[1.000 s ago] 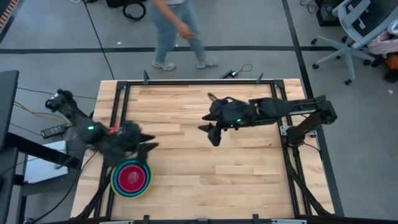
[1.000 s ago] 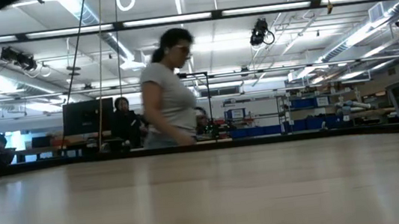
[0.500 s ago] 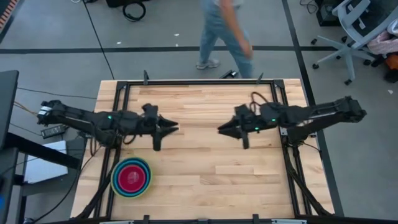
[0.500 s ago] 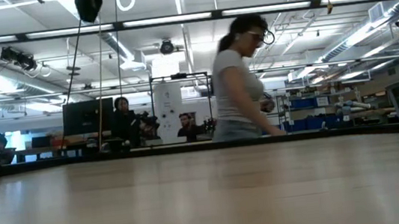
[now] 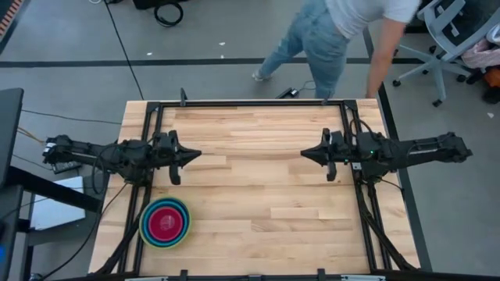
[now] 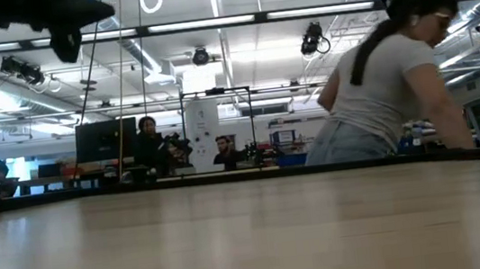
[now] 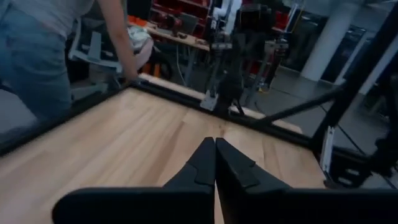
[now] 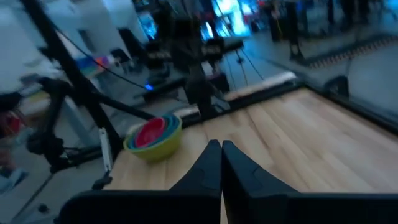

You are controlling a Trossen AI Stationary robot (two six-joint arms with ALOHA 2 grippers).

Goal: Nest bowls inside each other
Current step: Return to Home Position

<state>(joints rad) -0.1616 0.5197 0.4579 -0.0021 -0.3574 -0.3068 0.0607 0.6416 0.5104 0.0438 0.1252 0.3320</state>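
The bowls stand nested in one stack on the table's near left part: a lime-green outer bowl, blue rims inside it, and a magenta-pink bowl innermost. The stack also shows in the right wrist view. My left gripper is shut and empty, level above the table's left side, beyond the stack's far side and pointing right. My right gripper is shut and empty, level above the table's right side and pointing left. Both sets of shut fingers show in the wrist views.
A black frame runs round the wooden table top. A person leans over the far right corner, with a hand near the frame. An office chair stands beyond the table. Bare wood lies between the grippers.
Both arms have levelled out: the left gripper moved away from the bowl stack toward the far side and turned to point right, the right gripper retreated from the table's middle. Both grippers have shut. The stack has stayed in place. The person walked rightward.
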